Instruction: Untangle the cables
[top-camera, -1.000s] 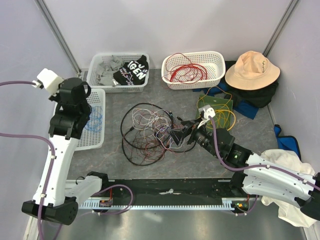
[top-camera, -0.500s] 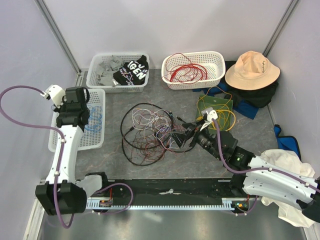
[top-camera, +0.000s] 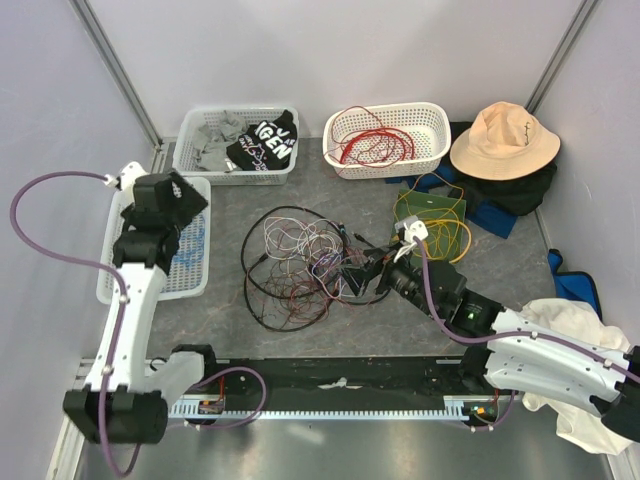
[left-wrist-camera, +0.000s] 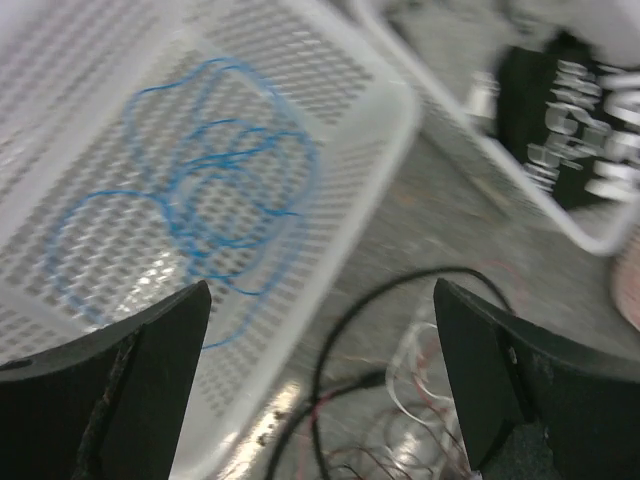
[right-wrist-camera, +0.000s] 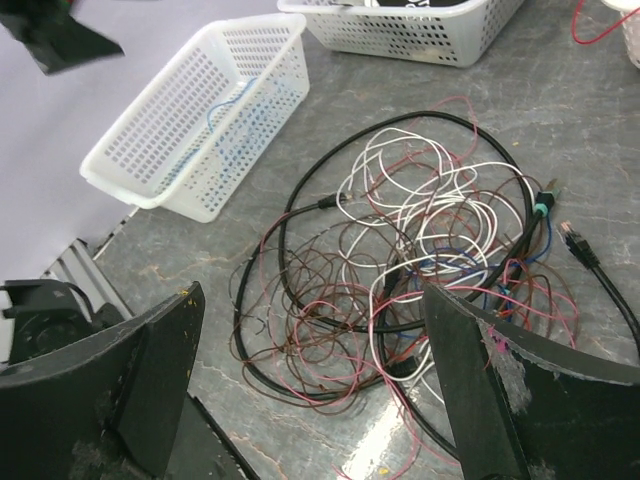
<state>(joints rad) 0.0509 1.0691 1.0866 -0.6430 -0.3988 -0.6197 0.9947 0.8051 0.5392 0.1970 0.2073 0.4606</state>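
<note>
While left gripper (left-wrist-camera: 320, 375), right gripper (right-wrist-camera: 315, 390) gape empty: three baskets (top-camera: 236, 176) (top-camera: 385, 168) (top-camera: 150, 287), one cable heap (top-camera: 300, 265), one blue coil (left-wrist-camera: 200, 190).

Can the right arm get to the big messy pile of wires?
Probably yes. The right gripper hangs open at the edge of the tangled cables, and nothing stands between them.

Worktop (top-camera: 230, 215): grey, mottled stone look.
Centre: cables (top-camera: 300, 265) — one loose tangled heap of black, white and red.
Left edge: long white basket (top-camera: 185, 280).
Back: left basket (top-camera: 230, 177), middle basket (top-camera: 390, 168).
Back right: green board (top-camera: 430, 205), dark clothes (top-camera: 525, 190).
</note>
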